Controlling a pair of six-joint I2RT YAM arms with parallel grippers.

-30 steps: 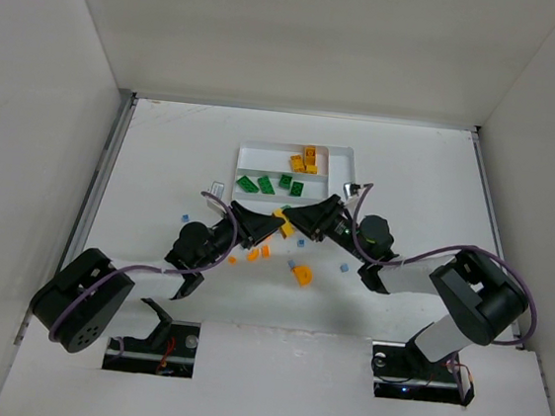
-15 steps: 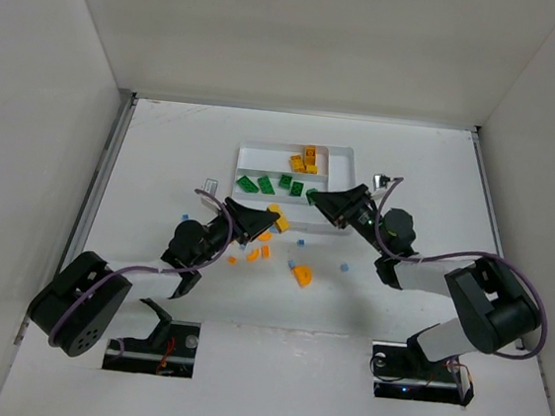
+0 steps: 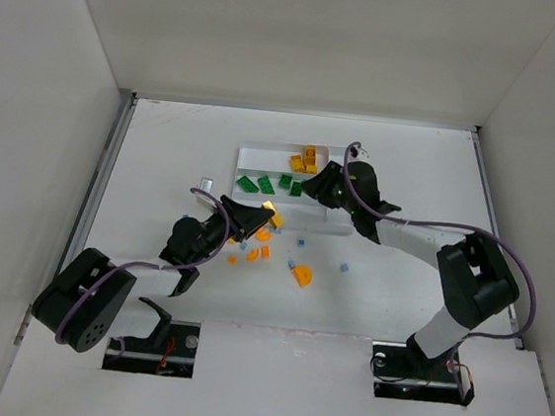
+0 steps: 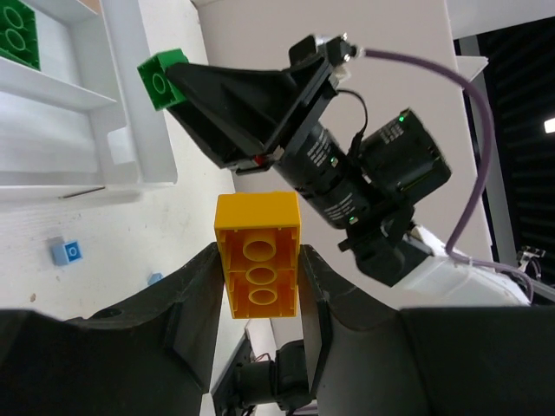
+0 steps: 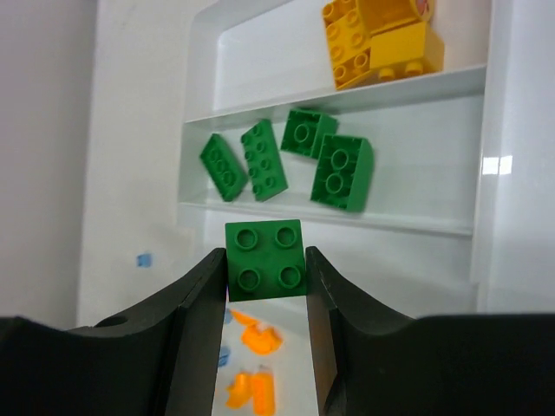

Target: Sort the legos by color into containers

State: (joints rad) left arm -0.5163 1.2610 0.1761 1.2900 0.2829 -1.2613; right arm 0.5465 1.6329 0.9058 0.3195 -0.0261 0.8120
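My left gripper (image 4: 257, 260) is shut on a yellow lego (image 4: 257, 227), held with its hollow underside toward the camera. In the top view the left gripper (image 3: 263, 216) hovers just in front of the white tray's (image 3: 254, 147) near left corner. My right gripper (image 5: 264, 260) is shut on a square green lego (image 5: 264, 258), studs up. It hangs over the tray's near slot, just in front of the middle slot where several green legos (image 5: 334, 165) lie. Yellow legos (image 5: 381, 39) sit in the far slot. The top view has the right gripper (image 3: 315, 186) above the tray's middle.
Loose orange pieces (image 3: 258, 253), a yellow-orange piece (image 3: 301, 274) and small light blue pieces (image 3: 343, 268) lie on the table in front of the tray. The two grippers are close together, as the right gripper (image 4: 251, 104) fills the left wrist view.
The right gripper has carried the green lego away from the table's middle and over the tray. The left gripper has drawn slightly left with the yellow lego still held.
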